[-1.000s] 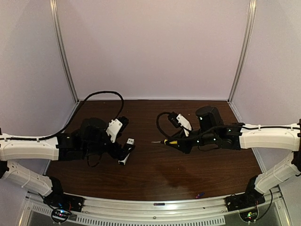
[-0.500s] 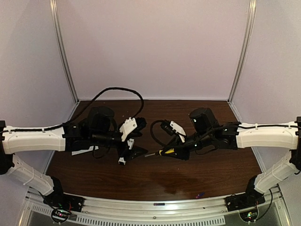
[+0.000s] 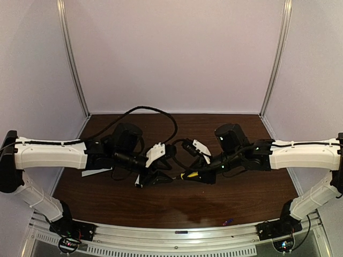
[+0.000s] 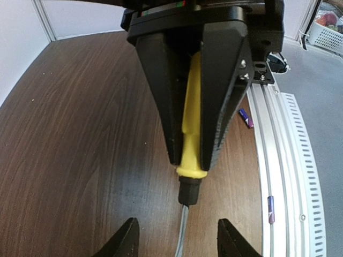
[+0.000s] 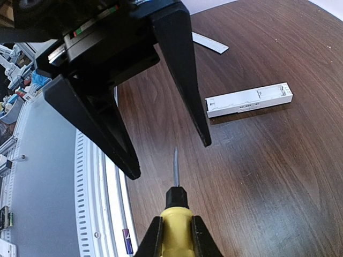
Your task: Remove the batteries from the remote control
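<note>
My right gripper [image 5: 176,222] is shut on the yellow handle of a screwdriver [image 5: 175,214], whose thin shaft points at my left gripper. The left gripper [image 4: 179,242] is open, its fingertips [image 4: 124,241] standing either side of the shaft without touching it. The white remote control [image 5: 249,99] lies on the table with its battery bay open; in the top view only its end [image 3: 140,183] shows beneath the left gripper [image 3: 159,178]. One battery [image 4: 246,118] lies on the wood by the front rail. Another battery [image 4: 270,209] rests on the rail.
The flat white cover strip [image 5: 210,44] lies on the table beyond the remote, at the left [image 3: 96,172] in the top view. The slotted metal rail [image 4: 289,160] runs along the table's near edge. White walls enclose the back and sides.
My left arm has swung right to meet the screwdriver tip, and its jaws have narrowed. The right gripper has carried the screwdriver a little left.
</note>
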Tool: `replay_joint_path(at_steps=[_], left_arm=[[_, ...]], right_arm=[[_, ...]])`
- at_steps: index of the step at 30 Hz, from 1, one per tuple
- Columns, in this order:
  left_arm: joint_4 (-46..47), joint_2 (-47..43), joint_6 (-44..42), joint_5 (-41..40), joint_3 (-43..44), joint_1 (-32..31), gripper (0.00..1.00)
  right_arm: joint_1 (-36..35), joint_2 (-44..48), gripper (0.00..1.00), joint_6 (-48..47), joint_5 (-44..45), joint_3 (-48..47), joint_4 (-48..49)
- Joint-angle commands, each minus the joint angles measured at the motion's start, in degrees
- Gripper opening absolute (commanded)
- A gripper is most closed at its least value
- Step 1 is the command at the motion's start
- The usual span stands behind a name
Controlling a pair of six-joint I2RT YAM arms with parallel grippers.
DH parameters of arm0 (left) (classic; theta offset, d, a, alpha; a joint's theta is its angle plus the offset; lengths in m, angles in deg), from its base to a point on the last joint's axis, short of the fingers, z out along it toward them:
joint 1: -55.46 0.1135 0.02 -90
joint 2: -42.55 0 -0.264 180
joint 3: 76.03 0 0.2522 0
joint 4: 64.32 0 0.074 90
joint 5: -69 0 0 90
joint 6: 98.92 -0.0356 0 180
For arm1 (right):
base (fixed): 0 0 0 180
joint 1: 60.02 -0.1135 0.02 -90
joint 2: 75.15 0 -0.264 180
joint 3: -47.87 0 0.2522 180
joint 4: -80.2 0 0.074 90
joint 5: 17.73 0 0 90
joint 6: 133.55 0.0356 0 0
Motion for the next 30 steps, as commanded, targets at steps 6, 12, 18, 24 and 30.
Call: replay_joint_path(at_steps=[6, 12, 18, 24, 30], left_arm=[[1.26, 2.12, -0.63, 2.98, 1.3, -0.25, 0.47], [2.28, 3.12, -0.52, 3.55, 1.15, -0.29, 0.39], [3.37, 4.3, 0.33, 4.16, 1.77, -0.25, 0.23], [3.25, 3.66, 0.35, 4.45, 2.64, -0.27, 0.22], [2.66, 3.6, 0.18, 4.97, 3.32, -0.21, 0.22]], right_arm=[[-0.29, 1.78, 0.0, 0.42, -1.2, -1.07, 1.37], [-0.31, 3.42, 0.0, 0.96, -1.72, -0.31, 2.85], [-0.3, 3.17, 0.0, 0.93, -1.24, -0.2, 2.94], [-0.35, 2.82, 0.0, 0.84, -1.16, -0.46, 2.78], [-0.36, 1.98, 0.0, 0.71, -1.14, -0.87, 2.87]])
